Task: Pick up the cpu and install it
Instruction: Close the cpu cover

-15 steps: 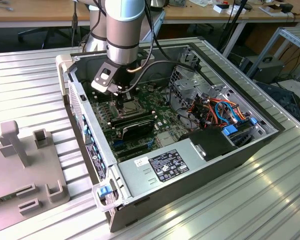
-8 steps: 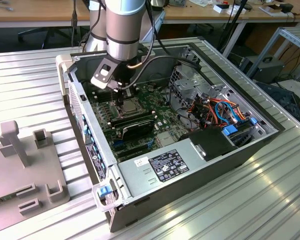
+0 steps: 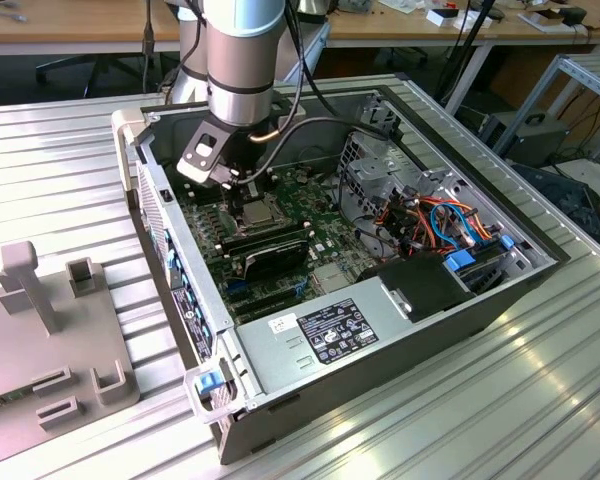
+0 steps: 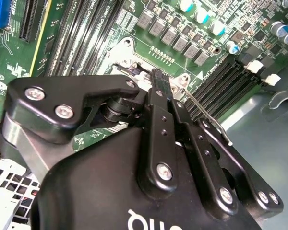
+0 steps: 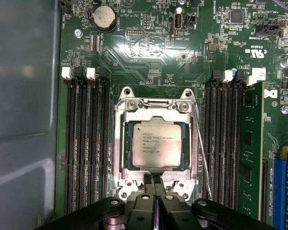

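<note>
In the exterior view the arm (image 3: pixel 242 60) reaches down into the open computer case (image 3: pixel 400 330), ending in the upper part of the frame, left of centre. The cpu (image 5: pixel 156 143) lies flat inside the metal socket frame (image 5: pixel 156 106) on the green motherboard (image 5: pixel 149 62) (silver top up, black memory slots (image 5: pixel 86 143) on either side). The gripper (image 5: pixel 155 184) is at the socket's edge, beside the cpu, fingers pressed together with nothing between them; whether they touch the frame I cannot tell.

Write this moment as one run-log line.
flat silver-grey square metal cpu: lying inside metal socket frame | end effector: shut, over frame's edge
</note>
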You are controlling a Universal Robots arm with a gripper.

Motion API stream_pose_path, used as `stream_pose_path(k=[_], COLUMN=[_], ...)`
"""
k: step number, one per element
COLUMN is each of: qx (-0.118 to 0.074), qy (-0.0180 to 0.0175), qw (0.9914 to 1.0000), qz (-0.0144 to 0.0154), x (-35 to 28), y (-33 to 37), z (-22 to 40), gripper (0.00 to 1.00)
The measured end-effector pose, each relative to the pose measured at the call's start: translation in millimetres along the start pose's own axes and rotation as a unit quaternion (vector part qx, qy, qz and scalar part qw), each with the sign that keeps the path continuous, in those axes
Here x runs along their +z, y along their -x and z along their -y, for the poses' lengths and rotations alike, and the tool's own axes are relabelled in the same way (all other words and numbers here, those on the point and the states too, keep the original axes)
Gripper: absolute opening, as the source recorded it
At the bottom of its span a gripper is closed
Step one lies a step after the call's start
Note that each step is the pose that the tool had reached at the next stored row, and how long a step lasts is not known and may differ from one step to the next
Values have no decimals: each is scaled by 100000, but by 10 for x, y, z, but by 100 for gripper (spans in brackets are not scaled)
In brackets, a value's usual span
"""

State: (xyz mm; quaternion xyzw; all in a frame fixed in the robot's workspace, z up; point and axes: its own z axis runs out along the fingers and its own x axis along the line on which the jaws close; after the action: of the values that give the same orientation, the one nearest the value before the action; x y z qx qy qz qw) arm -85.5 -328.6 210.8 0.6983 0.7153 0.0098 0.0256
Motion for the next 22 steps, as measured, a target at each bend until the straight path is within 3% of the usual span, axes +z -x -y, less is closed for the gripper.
stream_pose_path(k=[22], qx=[1], qy=[-9], qw=[100000], qz=[9], x=[83], y=[-2], z=[5], gripper=[11])
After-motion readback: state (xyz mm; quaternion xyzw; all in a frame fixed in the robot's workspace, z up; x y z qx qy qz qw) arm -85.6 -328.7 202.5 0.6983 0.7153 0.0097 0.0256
